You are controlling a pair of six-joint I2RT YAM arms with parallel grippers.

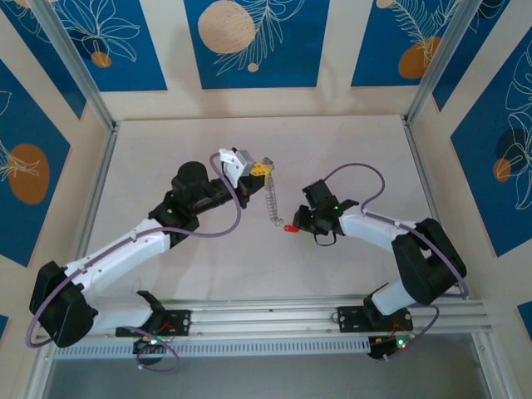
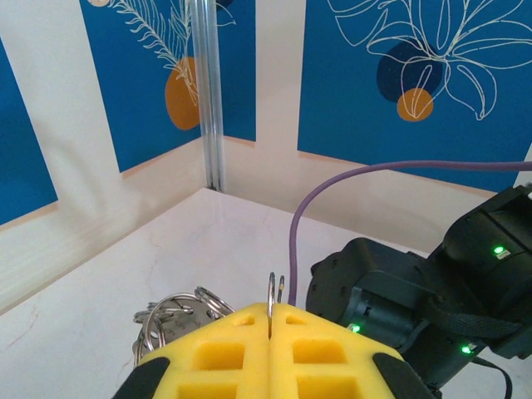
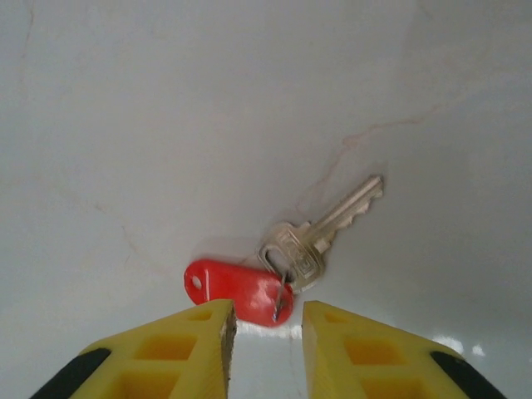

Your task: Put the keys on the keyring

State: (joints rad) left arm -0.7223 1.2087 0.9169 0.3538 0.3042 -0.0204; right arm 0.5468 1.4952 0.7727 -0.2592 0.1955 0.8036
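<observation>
**Left gripper [image 2: 270,322].** The yellow foam-padded fingers were pressed together on the keyring [image 2: 272,287], a thin grey metal wire hoop seen edge-on and standing up out of the seam between the pads. A bunch of bright steel split rings [image 2: 173,317] hung just beside the pads, on their left. In the top view, this string of rings ran from the left gripper toward the middle of the table, and its far end lay near the key.

**Right gripper [image 3: 268,324].** The fingers stood apart and held nothing. The key [image 3: 326,229], a flat silver metal piece joined to a red oval plastic tag [image 3: 233,291], lay flat on the white marbled table [image 3: 150,116]. It sat just ahead of the gap between the fingers, with the tag nearest the fingertips. Whether a fingertip touched the tag could not be told.

**Task status (judgement).** The task appeared to be at an early stage. The keyring was held, but the key was neither grasped nor threaded. Outstanding steps were to grip the key, bring its bow hole to the ring, and work it on.
</observation>
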